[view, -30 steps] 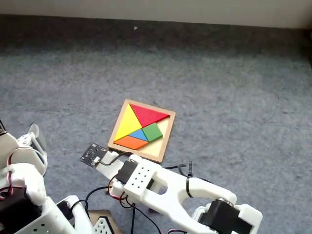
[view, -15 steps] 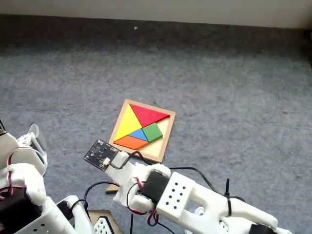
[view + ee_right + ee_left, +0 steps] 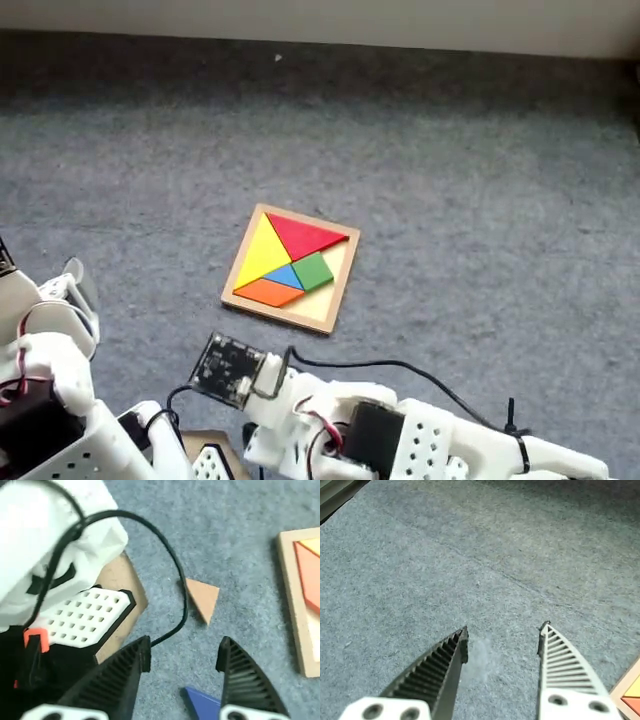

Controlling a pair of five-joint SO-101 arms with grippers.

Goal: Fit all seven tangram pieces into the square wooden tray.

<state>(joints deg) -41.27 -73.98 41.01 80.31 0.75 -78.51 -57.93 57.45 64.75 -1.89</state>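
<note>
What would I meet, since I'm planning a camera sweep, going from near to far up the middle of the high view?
Right arm with its camera board → wooden tray, orange piece nearest, red triangle farthest → pale strip at the far edge.

The arms are clad in white printed shells (image 3: 60, 375). The left tool (image 3: 504, 628) is formed of one black and one white ribbed, tapered finger. The right tool (image 3: 185, 640) is fitted with two black ones. A dark circuit board (image 3: 228, 368), a black cable (image 3: 183, 605) and a hole-gridded white panel (image 3: 85, 615) are seen.
</note>
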